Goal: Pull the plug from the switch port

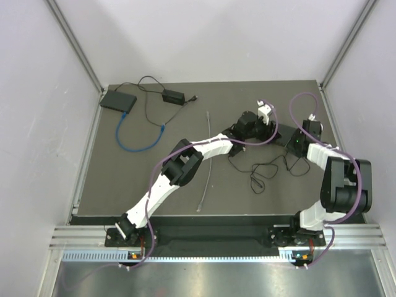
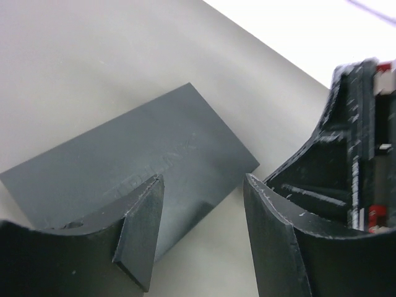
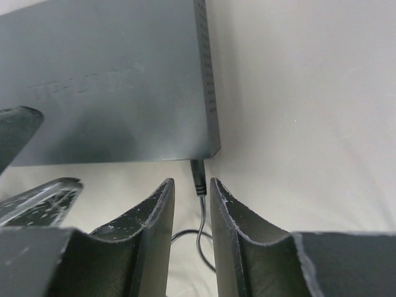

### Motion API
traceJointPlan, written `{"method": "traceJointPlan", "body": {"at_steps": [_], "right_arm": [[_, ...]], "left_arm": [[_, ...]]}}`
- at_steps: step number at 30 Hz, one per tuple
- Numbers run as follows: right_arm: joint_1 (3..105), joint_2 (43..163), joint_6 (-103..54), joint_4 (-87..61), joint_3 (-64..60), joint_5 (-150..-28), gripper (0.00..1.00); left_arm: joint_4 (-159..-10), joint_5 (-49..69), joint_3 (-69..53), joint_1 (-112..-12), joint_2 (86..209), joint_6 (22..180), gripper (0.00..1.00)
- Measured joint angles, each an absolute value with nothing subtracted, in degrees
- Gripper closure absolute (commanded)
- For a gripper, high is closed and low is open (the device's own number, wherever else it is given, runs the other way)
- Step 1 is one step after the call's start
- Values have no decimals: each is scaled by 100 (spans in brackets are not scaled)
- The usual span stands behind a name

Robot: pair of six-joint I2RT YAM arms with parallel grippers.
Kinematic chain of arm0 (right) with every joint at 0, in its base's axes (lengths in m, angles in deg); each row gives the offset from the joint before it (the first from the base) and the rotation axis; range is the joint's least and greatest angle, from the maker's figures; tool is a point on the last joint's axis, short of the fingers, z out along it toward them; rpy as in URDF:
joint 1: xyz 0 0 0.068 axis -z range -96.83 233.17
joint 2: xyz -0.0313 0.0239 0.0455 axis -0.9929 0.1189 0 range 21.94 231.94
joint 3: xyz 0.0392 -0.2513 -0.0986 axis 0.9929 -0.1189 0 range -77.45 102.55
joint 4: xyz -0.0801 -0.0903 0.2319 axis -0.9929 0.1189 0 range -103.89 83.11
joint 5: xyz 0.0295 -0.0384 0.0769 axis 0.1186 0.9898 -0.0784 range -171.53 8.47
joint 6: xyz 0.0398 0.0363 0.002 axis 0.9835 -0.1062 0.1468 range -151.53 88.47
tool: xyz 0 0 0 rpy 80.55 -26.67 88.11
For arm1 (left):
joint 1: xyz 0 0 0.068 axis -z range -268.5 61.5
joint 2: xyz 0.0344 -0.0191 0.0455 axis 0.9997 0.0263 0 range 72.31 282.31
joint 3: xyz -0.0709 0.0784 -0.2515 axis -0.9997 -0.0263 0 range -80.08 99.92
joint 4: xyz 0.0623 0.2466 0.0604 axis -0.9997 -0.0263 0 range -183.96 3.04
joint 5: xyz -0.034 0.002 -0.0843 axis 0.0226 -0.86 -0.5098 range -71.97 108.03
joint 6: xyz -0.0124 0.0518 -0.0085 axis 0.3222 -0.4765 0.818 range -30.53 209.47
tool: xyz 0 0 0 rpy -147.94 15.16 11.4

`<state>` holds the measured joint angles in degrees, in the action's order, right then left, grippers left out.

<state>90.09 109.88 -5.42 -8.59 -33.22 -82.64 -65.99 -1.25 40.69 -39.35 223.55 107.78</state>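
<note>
Nearest to me on the desk (image 1: 124, 185), a loose grey cable (image 1: 207, 162) lies lengthwise left of centre. To its right, a black cord (image 1: 263, 172) sits in loops just in front of both arms' working ends.

On the right wrist camera I see the right pincer (image 3: 190, 184) narrowly spread. Its two fingers flank the cord, which runs up through the gap, and I see no contact on either side. Just past the fingertips is the plug (image 3: 198, 175). It is still seated in the near face of the switch (image 3: 111, 80), right at the box's right corner. So the task's thing sits at the far right of the desk, directly ahead of this pincer.

On the left wrist camera the left pincer (image 2: 203, 185) is spread wider and grips nothing. It hangs over a corner of the same switch, whose flat dark top fills the space beyond the left finger (image 2: 139, 229). The dark body at the right edge of that view looks to me like the other arm's hand.

Far left, well apart from all this, a second dark box (image 1: 118, 101) has a blue cable (image 1: 133, 145) looping toward me. A power brick (image 1: 172, 96) lies beside it.
</note>
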Motion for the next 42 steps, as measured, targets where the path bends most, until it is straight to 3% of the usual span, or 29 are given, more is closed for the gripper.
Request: {"method": "traceJointPlan", "body": {"at_steps": [8,16,21,29,36,42], "right_arm": [[9048,11299,-462,-1021,-3303,-8266,73],[9061,11447,-326,-986,-3163,-8367,100],[9260,11489,-210,-1025,-3196,-8893,100],[10523,11873,559,-2159,-3781,-11437,100],[10499,11858,-158,-1342,-3384,-11177,100],[10405,11808,-577,-883,-3161,-10847,100]], "left_arm": [[-6631,-206,4454,-3939,22661,11053,41],[-6642,-257,4554,-3942,22812,11400,43],[-6597,-281,4583,-3939,22847,11698,44],[-6594,-327,4581,-3939,22847,11940,45],[-6395,-401,4200,-3939,22663,11774,41],[-6951,-897,4065,-3935,22392,10747,36]]}}
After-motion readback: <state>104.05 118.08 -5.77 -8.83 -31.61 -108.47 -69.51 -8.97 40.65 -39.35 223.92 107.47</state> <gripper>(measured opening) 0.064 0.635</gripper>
